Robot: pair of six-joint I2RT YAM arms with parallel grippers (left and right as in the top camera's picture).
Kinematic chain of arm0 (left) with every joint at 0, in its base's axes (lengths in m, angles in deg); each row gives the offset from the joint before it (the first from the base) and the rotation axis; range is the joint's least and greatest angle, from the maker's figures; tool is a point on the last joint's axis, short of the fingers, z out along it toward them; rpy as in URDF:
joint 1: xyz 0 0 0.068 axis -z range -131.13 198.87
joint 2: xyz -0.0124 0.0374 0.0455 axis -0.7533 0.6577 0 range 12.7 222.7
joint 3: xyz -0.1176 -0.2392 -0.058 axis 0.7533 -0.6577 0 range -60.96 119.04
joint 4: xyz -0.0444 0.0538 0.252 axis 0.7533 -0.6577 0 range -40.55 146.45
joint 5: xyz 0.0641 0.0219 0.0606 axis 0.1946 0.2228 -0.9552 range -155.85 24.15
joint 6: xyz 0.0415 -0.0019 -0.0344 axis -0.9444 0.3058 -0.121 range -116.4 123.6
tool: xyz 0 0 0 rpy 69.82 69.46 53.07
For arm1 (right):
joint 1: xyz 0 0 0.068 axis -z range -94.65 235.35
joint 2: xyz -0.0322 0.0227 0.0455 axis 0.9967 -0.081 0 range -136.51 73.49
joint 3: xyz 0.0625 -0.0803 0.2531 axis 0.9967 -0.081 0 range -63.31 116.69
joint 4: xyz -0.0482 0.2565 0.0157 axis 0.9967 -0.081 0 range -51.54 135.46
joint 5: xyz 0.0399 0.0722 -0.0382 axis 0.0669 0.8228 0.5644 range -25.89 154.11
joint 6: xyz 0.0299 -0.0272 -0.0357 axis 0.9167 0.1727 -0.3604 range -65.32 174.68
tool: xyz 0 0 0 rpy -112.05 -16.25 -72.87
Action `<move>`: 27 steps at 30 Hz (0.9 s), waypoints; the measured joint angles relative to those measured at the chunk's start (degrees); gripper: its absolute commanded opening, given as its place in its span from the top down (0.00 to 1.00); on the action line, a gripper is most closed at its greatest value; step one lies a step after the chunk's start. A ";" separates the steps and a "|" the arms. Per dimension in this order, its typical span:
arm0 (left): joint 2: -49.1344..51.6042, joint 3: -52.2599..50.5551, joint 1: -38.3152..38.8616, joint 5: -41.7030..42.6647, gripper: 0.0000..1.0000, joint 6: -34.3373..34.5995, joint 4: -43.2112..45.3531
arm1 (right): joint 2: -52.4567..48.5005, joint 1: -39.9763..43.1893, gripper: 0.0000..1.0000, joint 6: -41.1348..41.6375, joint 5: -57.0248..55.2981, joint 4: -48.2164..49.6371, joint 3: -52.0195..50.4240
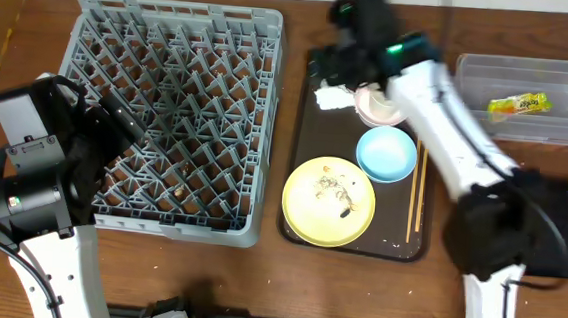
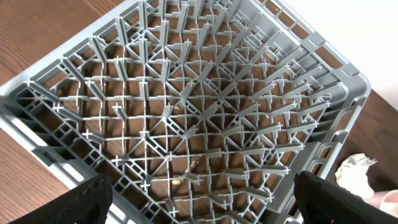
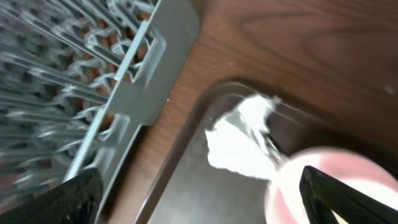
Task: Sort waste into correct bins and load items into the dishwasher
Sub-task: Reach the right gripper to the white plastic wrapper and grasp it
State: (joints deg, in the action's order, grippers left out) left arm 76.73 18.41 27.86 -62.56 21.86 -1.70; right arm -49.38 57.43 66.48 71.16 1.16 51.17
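Note:
The grey dish rack [image 1: 166, 121] sits at the left and fills the left wrist view [image 2: 199, 112]. My left gripper [image 2: 199, 205] is open and empty above its near left part. A crumpled white napkin [image 1: 331, 98] lies at the tray's far left corner, next to a pinkish-white bowl [image 1: 378, 107]. My right gripper [image 3: 199, 199] is open above the napkin [image 3: 239, 140] and bowl [image 3: 323, 186], holding nothing. The yellow plate [image 1: 328, 201] with crumbs, the light-blue bowl [image 1: 386, 153] and chopsticks [image 1: 416, 193] lie on the tray. The snack wrapper [image 1: 518, 104] lies in the clear tub [image 1: 531, 71].
The dark brown tray [image 1: 311, 131] lies just right of the rack. A few crumbs [image 2: 186, 174] lie under the rack's lattice. The right arm reaches over the tray's right side. The black bin and the cream cup are partly in view.

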 measured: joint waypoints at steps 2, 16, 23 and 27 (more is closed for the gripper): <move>0.00 0.00 0.00 -0.02 0.06 0.00 0.00 | -4.46 -3.58 0.01 -1.03 -6.88 2.89 0.00; 0.00 0.00 0.00 -0.02 0.06 0.00 0.00 | -17.33 -5.57 0.22 -2.36 -18.51 7.02 -0.07; 0.00 0.00 0.00 -0.02 0.05 0.00 0.00 | -17.68 -5.57 0.99 -3.58 -18.21 7.91 -0.07; 0.00 0.00 0.00 -0.02 0.05 0.00 0.02 | -17.70 -5.57 0.99 -3.04 -18.32 7.93 -0.07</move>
State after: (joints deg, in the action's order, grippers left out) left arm 76.73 18.41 27.86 -62.58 21.86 -1.67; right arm -67.08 51.86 63.44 52.85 9.10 51.10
